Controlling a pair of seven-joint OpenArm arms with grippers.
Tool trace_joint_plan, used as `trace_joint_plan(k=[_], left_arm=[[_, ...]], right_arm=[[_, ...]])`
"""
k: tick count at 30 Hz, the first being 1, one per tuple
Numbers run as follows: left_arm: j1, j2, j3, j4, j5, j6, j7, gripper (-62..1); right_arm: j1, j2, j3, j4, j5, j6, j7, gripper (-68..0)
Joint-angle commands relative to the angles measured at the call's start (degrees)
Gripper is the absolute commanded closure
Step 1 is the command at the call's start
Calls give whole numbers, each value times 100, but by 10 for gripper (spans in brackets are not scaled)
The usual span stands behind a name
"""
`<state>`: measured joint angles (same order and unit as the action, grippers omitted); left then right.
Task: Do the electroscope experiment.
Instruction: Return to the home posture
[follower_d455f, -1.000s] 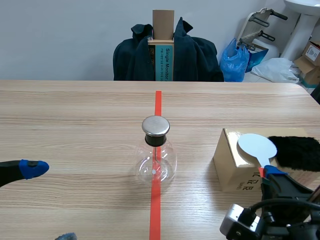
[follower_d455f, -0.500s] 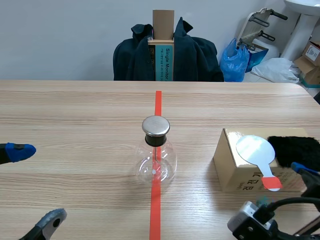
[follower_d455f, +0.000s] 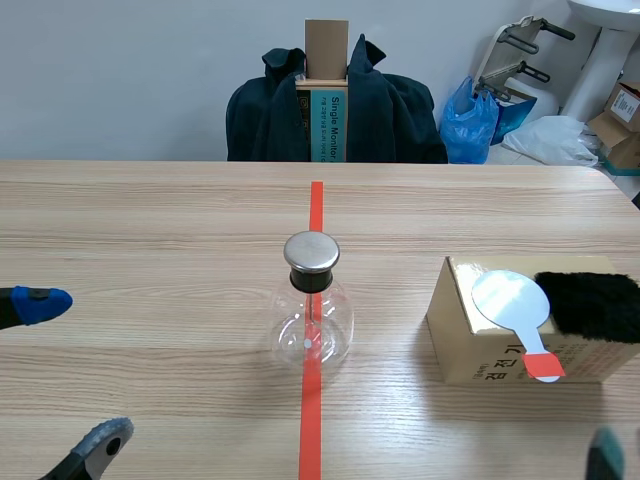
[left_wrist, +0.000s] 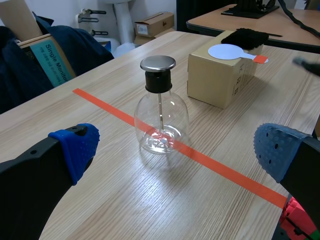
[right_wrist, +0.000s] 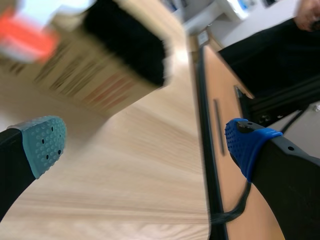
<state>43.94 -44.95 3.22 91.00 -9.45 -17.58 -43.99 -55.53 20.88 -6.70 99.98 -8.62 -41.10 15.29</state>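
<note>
1. Electroscope (follower_d455f: 313, 305): stands upright at mid-table on the orange-red tape line (follower_d455f: 316, 210), with a metal cap on top and a thin rod running down inside the clear glass bulb.
2. Looks untouched, with nothing at or near the cap. By that, barely begun.
3. White paddle (follower_d455f: 512, 298) with a red handle: lies flat on top of the cardboard box (follower_d455f: 462, 345), off to the electroscope's right, red end at the box's near edge. Sits just beside the black fur pad (follower_d455f: 598, 305) on the same box; touching or not, cannot tell.
4. Left gripper (follower_d455f: 72, 374): hangs high at the table's left side, fingers wide apart, nothing between them. Faces the electroscope in its wrist view, well short of it.
5. Right gripper (right_wrist: 145, 142): fingers spread wide as well, holding nothing. Hangs over the table near its right edge, with the box and fur ahead and off to one side. Shows in the scene view only as a sliver at the bottom right corner.
6. Left to do, as a judgement: take up the paddle again, rub it on the fur, bring it to the cap, watch inside the glass. Paddle already taken up once, and set back down on the box.
7. Electroscope roughly between the two grippers and well apart from both. Paddle nearer the right one, so probably that arm's pick.
</note>
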Motion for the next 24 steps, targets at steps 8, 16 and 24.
trace_joint_plan(k=[8,16,24], left_arm=[[-33,15,-15,35,-39,11,-101,-623],[-33,15,-15,35,-39,11,-101,-623],[-33,15,-15,35,-37,11,-101,-623]], right_arm=[[-94,372,1578,2033,1513,1635,-291,-677],[1058,575,1963,2551,2173,4312,-1729,-638],[1753,737,1954,2549,3383,5788,-2430,-631]])
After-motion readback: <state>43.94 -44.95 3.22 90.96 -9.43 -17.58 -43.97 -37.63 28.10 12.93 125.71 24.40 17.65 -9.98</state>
